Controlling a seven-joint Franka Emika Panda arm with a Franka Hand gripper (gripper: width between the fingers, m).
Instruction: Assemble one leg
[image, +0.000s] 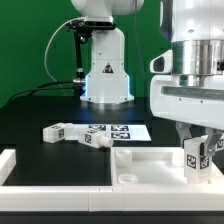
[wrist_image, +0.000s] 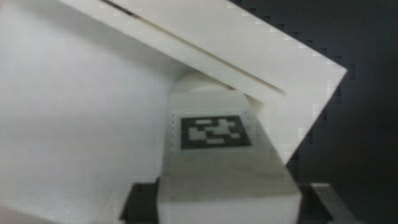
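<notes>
We are holding a leg (image: 193, 154) at the lower right of the exterior view, our gripper (image: 195, 150) closed on it with a finger on each side. In the wrist view the leg (wrist_image: 221, 140) is standing out lengthwise from between our fingers (wrist_image: 146, 202), its tag facing the camera, its far end sitting right at the inner corner of the panel (wrist_image: 89, 120) under the raised rim.

We are judging the main risk to be misalignment: if the leg is going in tilted or slightly off the corner socket, it may be jamming against the rim, and pushing on would be twisting it in our grip or shoving the panel (image: 60, 165) across the table (image: 40, 115). Whether the end is already seated we cannot tell; the contact is hidden.

A second risk is letting go too soon, so that the leg is tipping over.

Two more legs (image: 57, 131) (image: 97, 139) are lying near the marker board (image: 128, 131) in mid-frame, well clear of us.
</notes>
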